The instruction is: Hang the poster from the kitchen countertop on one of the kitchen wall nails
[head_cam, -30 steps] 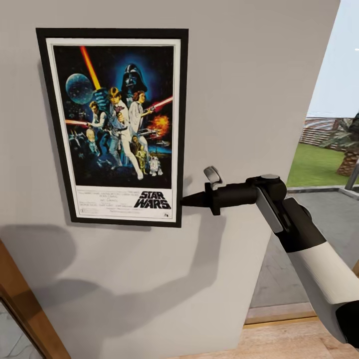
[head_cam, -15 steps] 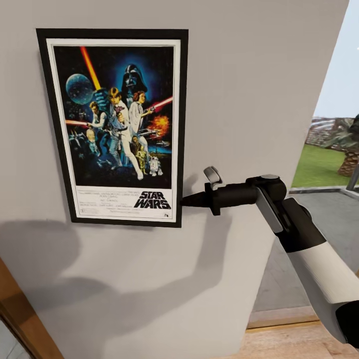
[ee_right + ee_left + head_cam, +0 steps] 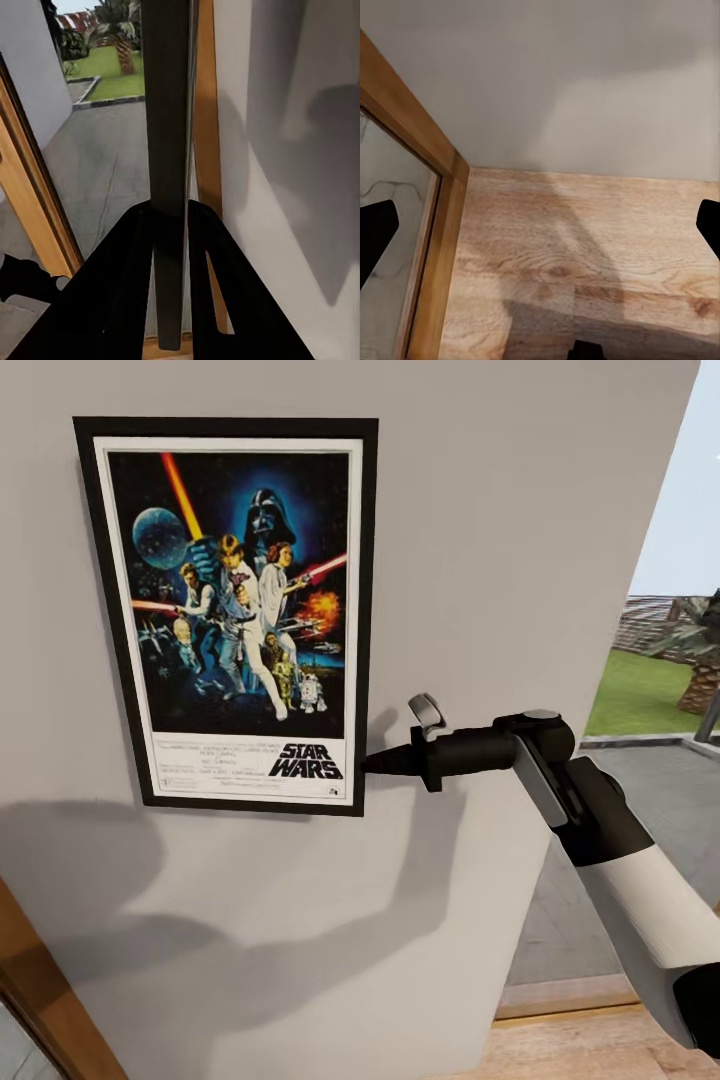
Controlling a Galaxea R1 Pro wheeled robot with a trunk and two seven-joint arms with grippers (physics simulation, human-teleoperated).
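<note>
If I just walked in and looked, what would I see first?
You would see the big colourful Star Wars poster first, held in front of the grey wall in the head view. Next comes the robot's right pincer, pinching the poster's lower right edge; the right wrist view shows its fingers closed around the thin dark frame. Past the wall's right end, bright green grass and a palm tree show outside.
</note>
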